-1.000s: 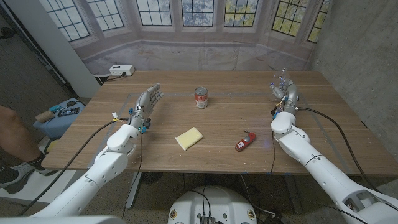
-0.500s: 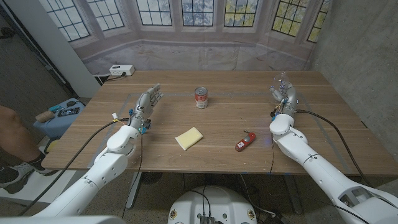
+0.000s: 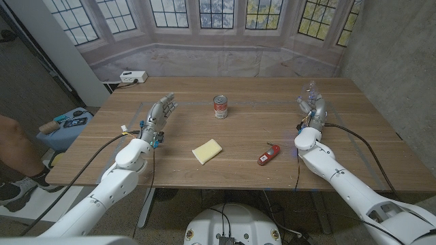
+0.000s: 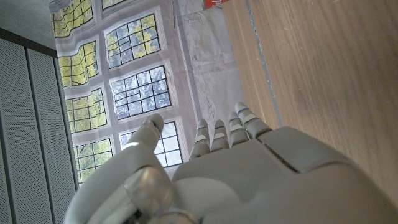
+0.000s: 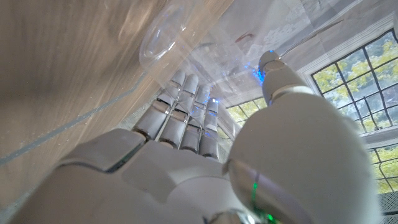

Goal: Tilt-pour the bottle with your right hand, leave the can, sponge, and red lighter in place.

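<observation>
The right hand (image 3: 313, 105) is wrapping its fingers around the clear plastic bottle (image 3: 310, 90); the left hand (image 3: 160, 112) is holding nothing, fingers apart.

We see a wooden table (image 3: 238, 146) carrying a red-labelled can (image 3: 220, 107), a yellow sponge (image 3: 207, 150), a red lighter (image 3: 268, 155) and a clear bottle (image 3: 310, 91).

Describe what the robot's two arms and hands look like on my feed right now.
Both arms are glossy white with rounded shells. The left hand and right hand have pale grey segmented fingers; black cables trail from each wrist. Small blue and coloured fittings sit at the left wrist, and blue and green lights glow on the right hand in its wrist view.
</observation>
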